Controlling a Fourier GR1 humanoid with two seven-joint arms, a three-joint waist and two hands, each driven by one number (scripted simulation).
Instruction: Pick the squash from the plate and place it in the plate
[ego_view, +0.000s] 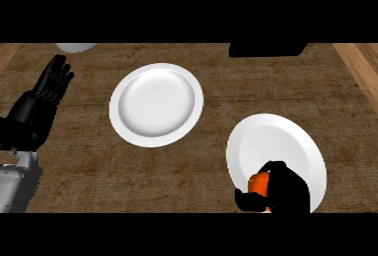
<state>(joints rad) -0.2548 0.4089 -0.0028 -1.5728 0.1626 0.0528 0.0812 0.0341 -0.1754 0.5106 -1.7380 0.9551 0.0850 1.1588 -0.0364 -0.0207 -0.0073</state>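
1. Head view, looking down on the counter (177, 175): counting two white plates, one squash, two hands.
2. Taking the empty plate (156, 105) as the mark: down and to the right of it, well apart, the second plate (277, 142).
3. Spotting the squash (258, 183) on that second plate's near part, with the right hand (289, 192) curled round it. Gripped ready for the lift, by the look of it; cannot tell whether raised off the plate.
4. Left of the empty plate: the left hand (46, 87), spread, fingers up, resting out of the carry path.
5. Beyond the empty plate: one pale round thing (75, 47) up-left and one black block (267, 49) up-right, both cut off by the edge.
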